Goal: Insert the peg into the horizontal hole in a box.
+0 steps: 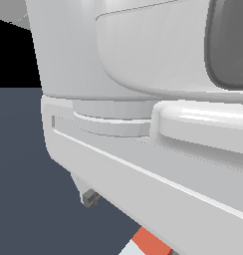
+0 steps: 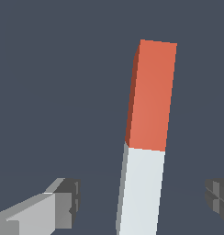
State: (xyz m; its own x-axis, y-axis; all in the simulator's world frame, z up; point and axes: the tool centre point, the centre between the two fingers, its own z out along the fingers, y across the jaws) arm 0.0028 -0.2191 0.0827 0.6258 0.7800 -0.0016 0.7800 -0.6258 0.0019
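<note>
The exterior view is filled almost wholly by the white body of the arm (image 1: 143, 99), seen very close. Under its lower edge a dark grey fingertip (image 1: 90, 197) is seen against the dark blue-grey floor (image 1: 29, 189). At the bottom edge of that view a short stretch of the peg (image 1: 147, 244) is shown, its orange-red part to the exterior view's right of its pale part.

In the wrist view the peg (image 2: 146, 137) is seen whole across its width, lying flat on the floor (image 2: 49, 92). Its orange-red half (image 2: 150, 96) is the part farther from the camera, and its pale grey-white half (image 2: 140, 193) is the nearer part, cut off by the picture's edge.

The gripper (image 2: 143, 197) is held over the pale half, with the jaws spread wide. One finger (image 2: 63, 202) is seen to one side of the peg and the other finger (image 2: 218, 197) to the opposite side; clear floor is visible between each finger and the peg, so nothing is gripped.

Neither the box nor its hole is shown in either view.
</note>
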